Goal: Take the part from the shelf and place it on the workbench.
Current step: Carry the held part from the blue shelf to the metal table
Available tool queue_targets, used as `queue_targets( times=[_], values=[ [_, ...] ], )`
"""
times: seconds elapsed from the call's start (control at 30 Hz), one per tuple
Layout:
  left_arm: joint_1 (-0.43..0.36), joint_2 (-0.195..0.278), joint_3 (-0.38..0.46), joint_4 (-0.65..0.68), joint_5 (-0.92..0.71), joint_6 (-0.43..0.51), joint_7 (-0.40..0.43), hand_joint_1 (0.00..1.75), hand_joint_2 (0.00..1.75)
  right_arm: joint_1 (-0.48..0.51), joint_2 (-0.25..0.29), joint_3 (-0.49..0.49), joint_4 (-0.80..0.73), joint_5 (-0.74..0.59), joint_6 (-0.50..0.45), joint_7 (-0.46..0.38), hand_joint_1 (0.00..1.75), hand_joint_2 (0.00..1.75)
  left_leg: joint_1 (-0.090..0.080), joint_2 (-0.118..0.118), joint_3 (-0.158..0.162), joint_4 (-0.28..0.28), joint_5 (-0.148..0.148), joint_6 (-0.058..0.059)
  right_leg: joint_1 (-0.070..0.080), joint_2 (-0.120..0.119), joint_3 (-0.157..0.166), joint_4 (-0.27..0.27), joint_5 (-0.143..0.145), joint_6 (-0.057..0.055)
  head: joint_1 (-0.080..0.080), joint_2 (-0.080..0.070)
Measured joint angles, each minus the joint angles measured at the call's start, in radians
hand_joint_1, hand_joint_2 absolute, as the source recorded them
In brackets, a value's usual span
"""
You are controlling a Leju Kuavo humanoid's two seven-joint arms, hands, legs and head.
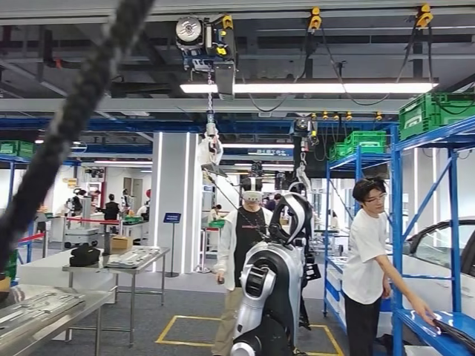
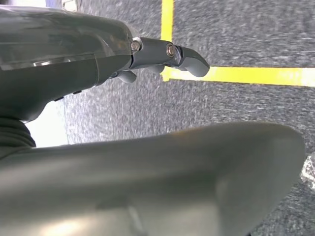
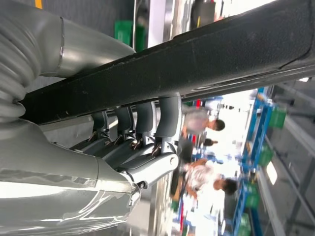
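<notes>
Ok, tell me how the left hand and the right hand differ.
The right hand grips the long black part, fingers curled over it; the left hand holds nothing, a finger stretched out. The left hand hangs over grey floor; the right hand has blue shelves behind it. Both are grey.

Both hands, left hand (image 2: 163, 56) and right hand (image 3: 141, 142), have glossy silver shells, dark grey fingers (image 3: 169, 115), small screws and ribbed grey wrist covers.

1. Legible text, labels, brands, numbers: none; blue floor sign (image 1: 172, 217) on its stand and hanging dark sign (image 1: 270, 152) carry marks too small to read
</notes>
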Motion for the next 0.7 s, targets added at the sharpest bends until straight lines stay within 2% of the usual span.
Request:
queue_targets(
  times=[0.03, 0.07, 0.13, 0.17, 0.2, 0.27, 0.3, 0.33, 0.4, 0.43, 0.47, 0.5, 0.53, 0.57, 0.6, 0.67, 0.7],
  values=[
    [0.001, 0.0, 0.0, 0.0, 0.001, 0.0, 0.0, 0.0, 1.75, 0.004, -0.001, 0.002, -0.003, -0.002, 0.002, 0.0, 1.75, 1.75, -0.003, -0.014, 0.002, 0.0, 0.0, 0.0, 0.003, 0.004, 0.008, -0.031, 0.03, -0.006, 0.0, 0.0],
    [0.002, 0.0, 0.001, 0.0, 0.002, 0.0, 0.001, 0.0, 1.75, 0.006, -0.001, 0.004, -0.007, -0.003, 0.002, 0.0, 1.75, 1.75, -0.004, -0.028, 0.004, 0.0, 0.0, 0.0, 0.006, 0.014, 0.031, -0.092, 0.073, -0.013, 0.0, 0.0],
    [0.002, -0.003, 0.001, 0.0, 0.004, 0.0, 0.001, 0.0, 1.75, 0.008, -0.002, 0.006, -0.014, -0.006, 0.003, 0.0, 1.75, 1.75, -0.006, -0.054, 0.006, 0.001, 0.001, -0.001, 0.009, 0.06, 0.082, -0.219, 0.139, -0.027, 0.0, 0.0],
    [0.001, -0.005, 0.002, 0.0, 0.004, 0.0, 0.001, 0.0, 1.75, 0.009, -0.002, 0.008, -0.016, -0.008, 0.004, 0.0, 1.75, 1.75, -0.005, -0.066, 0.004, 0.002, 0.002, -0.003, 0.01, 0.077, 0.097, -0.256, 0.153, -0.03, 0.0, 0.0],
    [0.001, -0.006, 0.002, 0.0, 0.005, 0.0, 0.002, 0.0, 1.75, 0.01, -0.003, 0.009, -0.018, -0.009, 0.004, 0.0, 1.75, 1.75, -0.003, -0.077, 0.0, 0.001, 0.004, -0.007, 0.011, 0.086, 0.102, -0.271, 0.155, -0.031, 0.0, 0.0],
    [0.006, -0.007, 0.003, 0.0, 0.005, 0.0, 0.002, 0.0, 1.75, 0.012, -0.003, 0.011, -0.023, -0.013, 0.006, 0.0, 1.75, 1.75, 0.001, -0.095, -0.005, 0.0, 0.007, -0.016, 0.009, 0.067, 0.108, -0.283, 0.157, -0.032, 0.0, 0.0],
    [0.009, -0.008, 0.004, 0.0, 0.005, 0.0, 0.002, 0.0, 1.75, 0.012, -0.002, 0.011, -0.025, -0.015, 0.007, 0.0, 1.75, 1.75, 0.0, -0.085, -0.008, 0.007, 0.001, -0.02, 0.007, 0.055, 0.111, -0.289, 0.161, -0.036, 0.0, 0.0],
    [0.011, -0.008, 0.004, 0.0, 0.005, 0.0, 0.003, 0.0, 1.75, 0.012, -0.001, 0.012, -0.028, -0.017, 0.008, 0.0, 1.75, 1.75, -0.002, -0.065, -0.019, 0.03, -0.016, -0.024, 0.005, 0.041, 0.114, -0.296, 0.164, -0.04, 0.0, 0.0],
    [0.008, -0.009, 0.005, 0.0, 0.005, 0.0, 0.003, 0.0, 1.75, 0.013, 0.0, 0.012, -0.031, -0.02, 0.01, 0.0, 1.75, 1.75, -0.003, -0.007, -0.067, 0.135, -0.077, -0.034, 0.004, 0.013, 0.118, -0.302, 0.167, -0.044, 0.0, 0.0],
    [0.006, -0.009, 0.005, 0.0, 0.005, 0.001, 0.003, 0.0, 1.75, 0.016, 0.0, 0.012, -0.032, -0.022, 0.011, -0.001, 1.75, 1.75, 0.001, 0.009, -0.098, 0.202, -0.106, -0.039, 0.004, -0.002, 0.118, -0.302, 0.167, -0.044, 0.0, 0.0],
    [0.005, -0.01, 0.005, 0.0, 0.005, 0.001, 0.004, 0.0, 1.75, 0.019, 0.0, 0.012, -0.032, -0.024, 0.012, -0.001, 1.75, 1.75, 0.006, 0.019, -0.12, 0.252, -0.123, -0.044, 0.004, -0.018, 0.118, -0.302, 0.166, -0.043, 0.0, 0.0],
    [0.005, -0.01, 0.006, 0.0, 0.005, 0.001, 0.006, 0.0, 1.75, 0.022, 0.0, 0.012, -0.032, -0.026, 0.012, 0.0, 1.75, 1.75, 0.011, 0.024, -0.127, 0.269, -0.123, -0.048, 0.004, -0.032, 0.117, -0.302, 0.165, -0.042, 0.001, 0.0],
    [0.007, -0.011, 0.006, 0.0, 0.006, 0.001, 0.007, 0.0, 1.75, 0.024, 0.0, 0.012, -0.032, -0.028, 0.013, 0.0, 1.75, 1.75, 0.016, 0.03, -0.113, 0.246, -0.105, -0.052, 0.004, -0.044, 0.118, -0.301, 0.163, -0.04, 0.001, 0.0],
    [0.008, -0.011, 0.006, 0.0, 0.007, 0.001, 0.009, 0.0, 1.75, 0.025, 0.0, 0.012, -0.032, -0.031, 0.014, 0.0, 1.75, 1.75, 0.02, 0.039, -0.08, 0.189, -0.075, -0.056, 0.004, -0.056, 0.12, -0.301, 0.161, -0.036, 0.0, 0.0],
    [0.008, -0.011, 0.006, 0.0, 0.008, 0.001, 0.01, 0.0, 1.75, 0.025, 0.0, 0.012, -0.033, -0.032, 0.016, 0.0, 1.75, 1.75, 0.02, 0.064, -0.04, 0.116, -0.049, -0.059, 0.004, -0.066, 0.122, -0.3, 0.158, -0.032, 0.001, 0.0],
    [0.005, -0.012, 0.007, 0.0, 0.008, 0.002, 0.012, 0.0, 1.75, 0.025, -0.001, 0.012, -0.035, -0.034, 0.017, 0.0, 1.75, 1.75, 0.016, 0.096, 0.014, 0.014, -0.017, -0.052, 0.009, -0.084, 0.126, -0.297, 0.151, -0.019, 0.001, 0.0],
    [0.005, -0.012, 0.007, 0.0, 0.008, 0.002, 0.015, 0.0, 1.75, 0.025, -0.001, 0.012, -0.036, -0.035, 0.018, 0.0, 1.75, 1.75, 0.012, 0.102, 0.021, -0.003, -0.016, -0.046, 0.011, -0.092, 0.128, -0.296, 0.148, -0.013, 0.001, 0.0]
  ],
)
